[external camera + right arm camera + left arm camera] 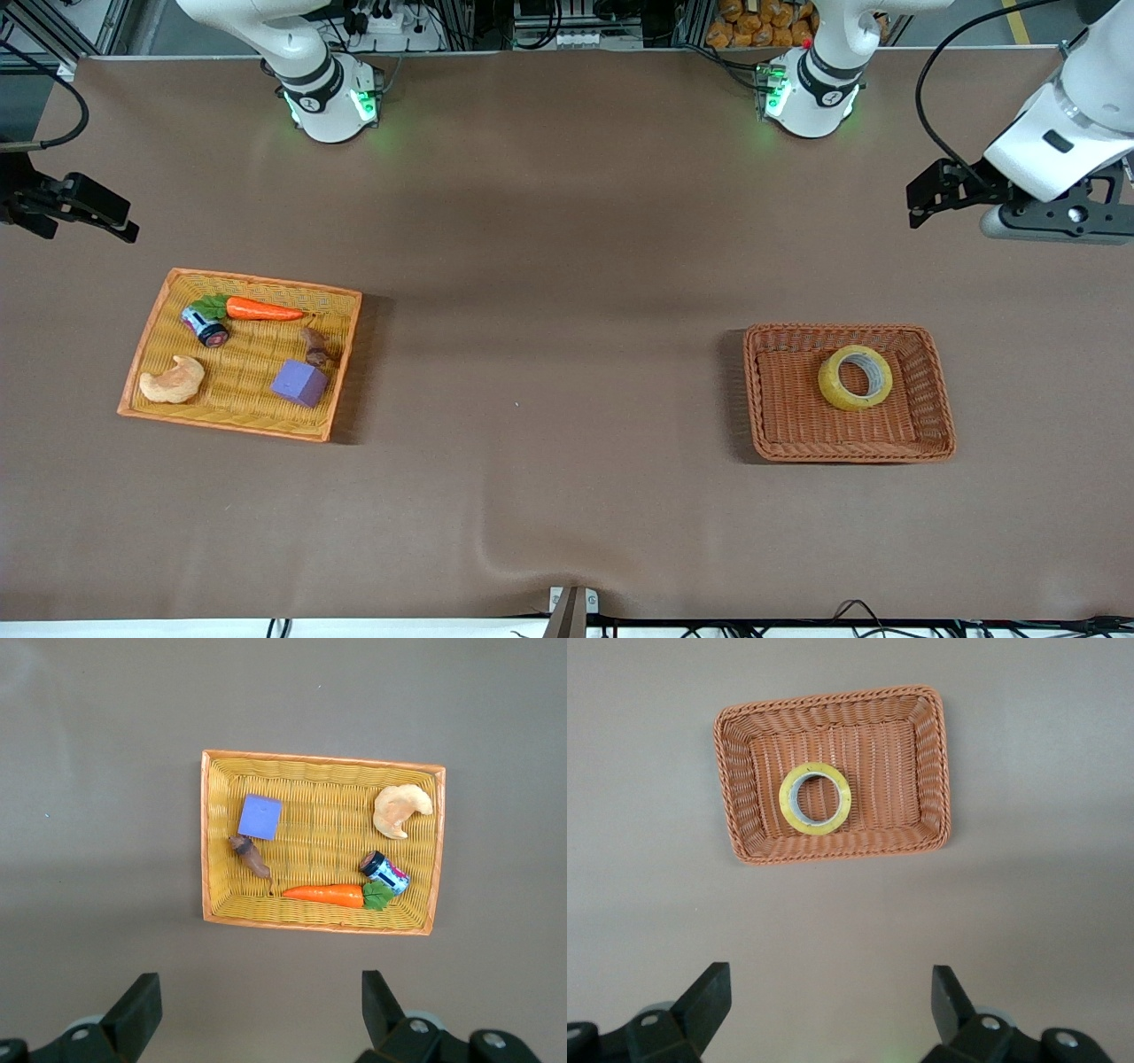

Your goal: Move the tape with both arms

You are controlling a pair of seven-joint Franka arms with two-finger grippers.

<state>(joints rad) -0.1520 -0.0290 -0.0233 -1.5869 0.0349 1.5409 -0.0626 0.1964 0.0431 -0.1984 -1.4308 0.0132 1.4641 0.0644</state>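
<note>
Fingers of both grippers stood wide apart and held nothing. The yellow translucent ring of tape (855, 377) with a grey core lay flat, hole upward, in the brown woven rectangular basket (780, 425) toward the left arm's end of the brown counter (549, 266). The left gripper (926, 199) hovered over bare counter beside that basket, clearly closer to the tape than the right gripper (93, 213), which waited above the counter's other end near the yellow woven tray (257, 282) of small objects. Both grippers were partly cut off at the front view's edges.
</note>
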